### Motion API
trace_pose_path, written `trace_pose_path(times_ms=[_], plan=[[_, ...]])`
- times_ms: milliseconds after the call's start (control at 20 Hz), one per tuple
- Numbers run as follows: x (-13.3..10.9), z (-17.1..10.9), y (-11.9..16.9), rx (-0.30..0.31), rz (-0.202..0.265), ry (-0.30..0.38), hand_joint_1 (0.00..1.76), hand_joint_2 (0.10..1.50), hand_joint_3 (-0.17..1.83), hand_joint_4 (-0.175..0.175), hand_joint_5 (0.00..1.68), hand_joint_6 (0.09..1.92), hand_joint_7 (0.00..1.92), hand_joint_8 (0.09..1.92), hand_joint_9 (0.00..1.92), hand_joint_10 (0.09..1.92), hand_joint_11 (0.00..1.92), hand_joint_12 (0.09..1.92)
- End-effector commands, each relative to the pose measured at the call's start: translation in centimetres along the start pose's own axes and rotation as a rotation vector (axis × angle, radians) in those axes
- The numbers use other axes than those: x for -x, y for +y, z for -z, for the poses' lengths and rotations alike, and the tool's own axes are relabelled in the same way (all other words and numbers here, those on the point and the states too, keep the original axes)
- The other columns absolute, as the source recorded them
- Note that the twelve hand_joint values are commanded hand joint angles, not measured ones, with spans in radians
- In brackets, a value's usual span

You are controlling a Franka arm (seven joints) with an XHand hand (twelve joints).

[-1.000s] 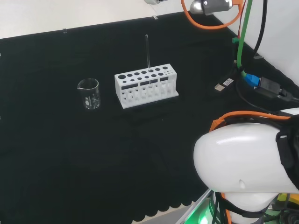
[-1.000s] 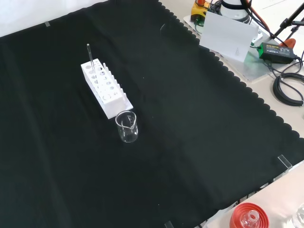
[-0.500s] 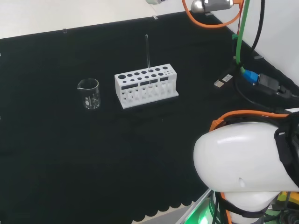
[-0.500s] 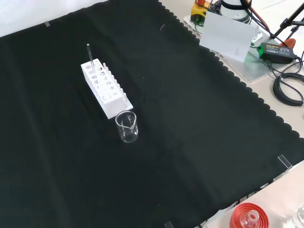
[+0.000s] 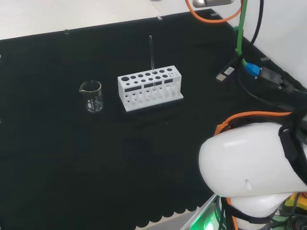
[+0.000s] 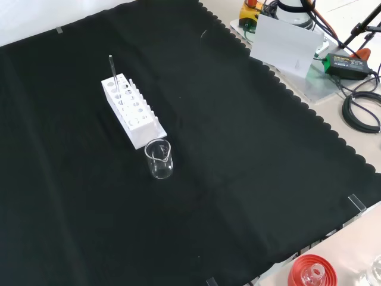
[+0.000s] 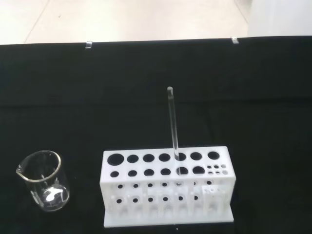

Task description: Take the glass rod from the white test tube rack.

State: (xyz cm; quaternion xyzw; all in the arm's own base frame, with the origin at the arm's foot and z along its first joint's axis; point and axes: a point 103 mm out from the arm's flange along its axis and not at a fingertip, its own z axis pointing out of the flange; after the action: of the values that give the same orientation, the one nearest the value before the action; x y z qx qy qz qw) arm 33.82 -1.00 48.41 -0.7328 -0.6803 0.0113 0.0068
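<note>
Fingers' state cannot be told. On the surface (image 6: 250, 161), the rod (image 7: 173, 130) stands upright in a hole of the rack (image 7: 165, 187); beside it, apart, a beaker (image 7: 44, 180) looks empty.

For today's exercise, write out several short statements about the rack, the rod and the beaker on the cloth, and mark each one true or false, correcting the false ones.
1. The glass rod stands upright in the white test tube rack. True.
2. The beaker lies tipped on its side. False: it stands upright on the black cloth.
3. In the head view the beaker is left of the rack. True.
4. The beaker touches the rack in the head view. False: a gap of cloth shows between them.
5. The rod has been lifted clear of the rack. False: its lower end sits in a hole.
</note>
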Motion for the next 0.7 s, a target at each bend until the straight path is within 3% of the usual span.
trace_pose_path(times_ms=[50,700], plan=[[-0.9,0.1,2.4,0.002,0.036,0.018,0.55,0.8,0.28,-0.005,0.03,0.09,0.02,0.26,0.01,0.95,0.0,1.46],[-1.5,-3.1,7.8,-0.041,0.094,0.043,0.56,0.79,0.32,-0.012,0.06,0.09,0.0,0.53,0.09,0.96,0.02,1.51]])
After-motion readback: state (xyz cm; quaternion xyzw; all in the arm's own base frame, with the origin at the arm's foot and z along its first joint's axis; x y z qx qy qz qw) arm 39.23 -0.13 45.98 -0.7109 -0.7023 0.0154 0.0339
